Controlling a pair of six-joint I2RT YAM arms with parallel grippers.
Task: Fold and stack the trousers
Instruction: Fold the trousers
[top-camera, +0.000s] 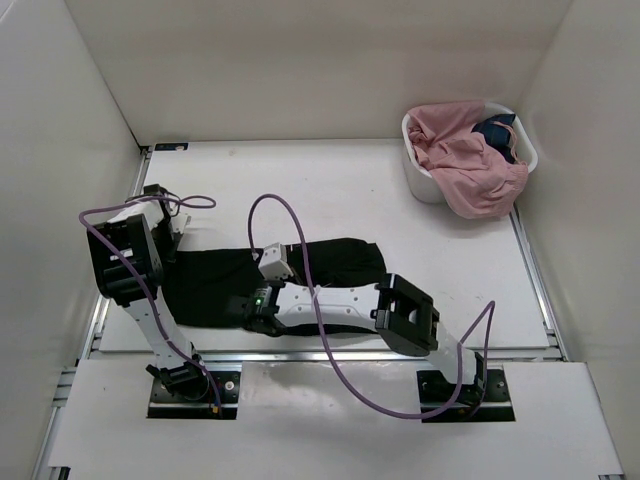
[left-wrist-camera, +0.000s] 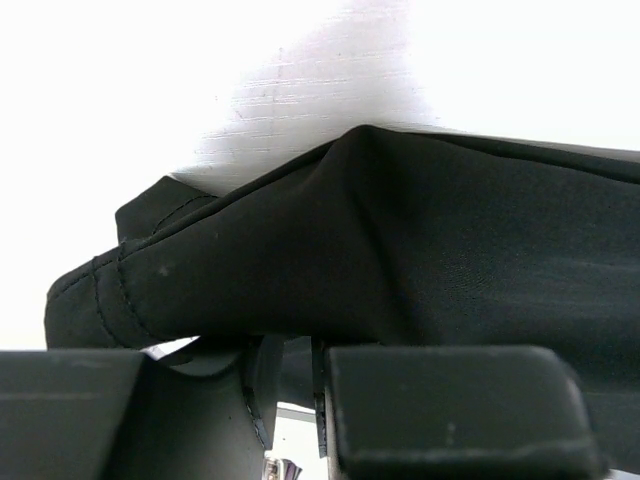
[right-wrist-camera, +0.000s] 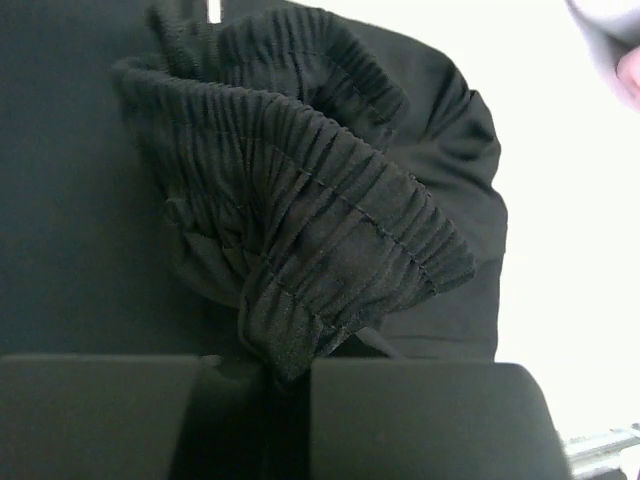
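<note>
Trousers (top-camera: 335, 262) lie as a dark band across the near part of the table (top-camera: 350, 190), left of centre and well apart from the laundry basket (top-camera: 425, 188) in the far right corner. The right gripper (right-wrist-camera: 285, 375) is pinched tight on a bunch of the elastic waistband (right-wrist-camera: 330, 230), and the left gripper (left-wrist-camera: 295, 365) is nearly closed on cloth at the stitched hem (left-wrist-camera: 110, 290) — one grip at each end, I judge, so that one end can be carried over the other for a fold.
</note>
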